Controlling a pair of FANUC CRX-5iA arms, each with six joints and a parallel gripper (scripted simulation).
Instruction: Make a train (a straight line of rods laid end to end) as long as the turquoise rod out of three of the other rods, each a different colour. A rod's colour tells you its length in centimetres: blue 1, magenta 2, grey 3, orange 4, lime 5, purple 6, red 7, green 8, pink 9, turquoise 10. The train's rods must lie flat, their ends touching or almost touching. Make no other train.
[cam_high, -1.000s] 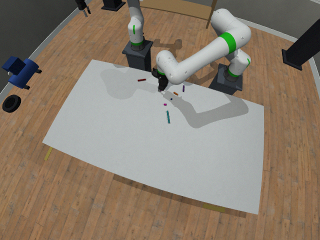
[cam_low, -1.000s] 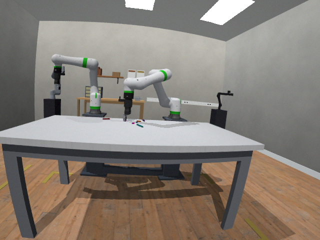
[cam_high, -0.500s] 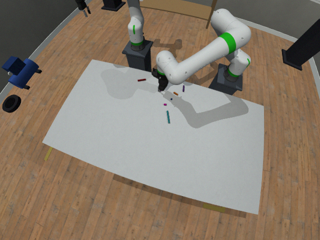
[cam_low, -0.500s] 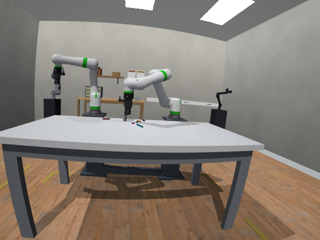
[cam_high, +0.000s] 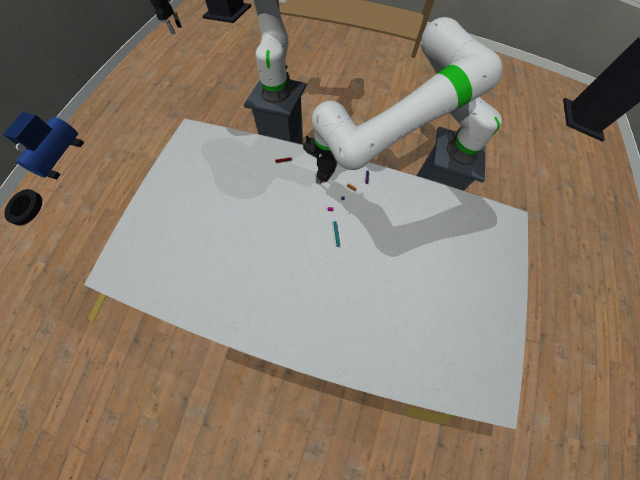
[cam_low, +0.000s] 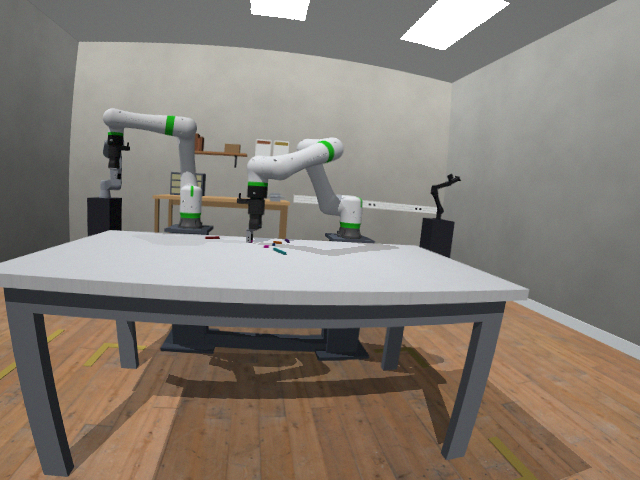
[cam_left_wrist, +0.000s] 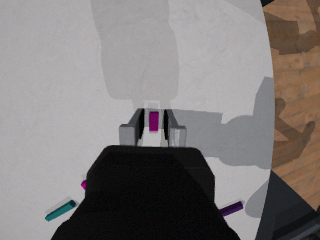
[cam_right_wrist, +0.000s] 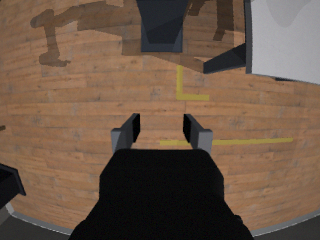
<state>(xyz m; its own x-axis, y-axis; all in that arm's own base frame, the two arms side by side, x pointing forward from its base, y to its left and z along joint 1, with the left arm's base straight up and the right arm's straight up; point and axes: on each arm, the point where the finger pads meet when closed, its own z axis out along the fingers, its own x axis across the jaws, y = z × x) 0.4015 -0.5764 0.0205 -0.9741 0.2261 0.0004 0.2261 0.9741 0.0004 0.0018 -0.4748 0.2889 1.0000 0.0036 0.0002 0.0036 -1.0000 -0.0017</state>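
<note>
Straddling a magenta rod with left tool parted.
Pointing lengthwise between finger pads; right tool wide apart.

White arms | green bands | rounded joints | black wrists | grey-fingered pincers
</note>
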